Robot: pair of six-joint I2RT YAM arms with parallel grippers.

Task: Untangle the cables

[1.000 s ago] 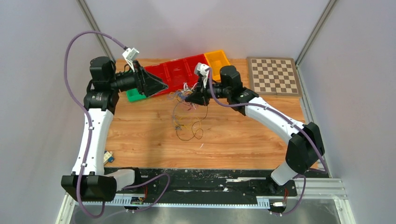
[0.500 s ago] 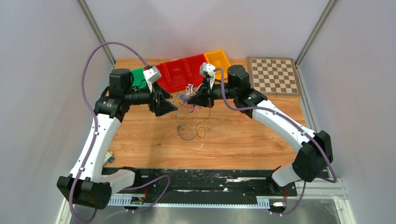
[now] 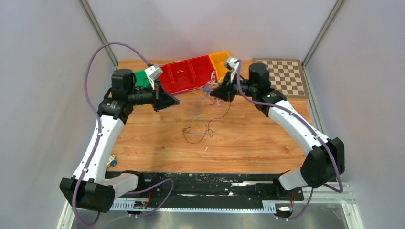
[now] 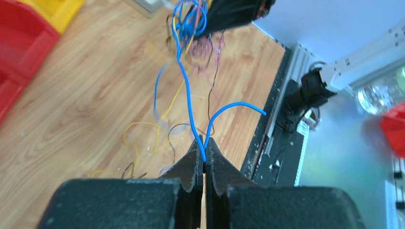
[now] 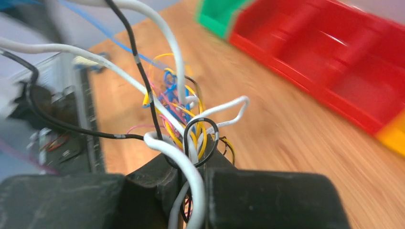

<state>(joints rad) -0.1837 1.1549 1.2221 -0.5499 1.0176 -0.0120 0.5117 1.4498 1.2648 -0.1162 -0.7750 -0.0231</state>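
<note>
The cables are a tangle of thin coloured wires. My right gripper is shut on the knotted bundle of white, black, yellow and blue strands, holding it above the table in front of the bins. Loose yellow and dark strands hang from it onto the wooden table. To the left, my left gripper is shut on one blue wire, pinched at the fingertips. That wire runs taut up to the bundle, and its free end curls off to the right.
Red bins stand at the back, with a green bin to their left and a yellow bin to their right. A chessboard lies back right. A small object sits at the table's left front edge.
My left gripper swung in from the back left and has shut on the blue wire. My right gripper carried the bundle right and back, drawing the strands out between the two grippers.
</note>
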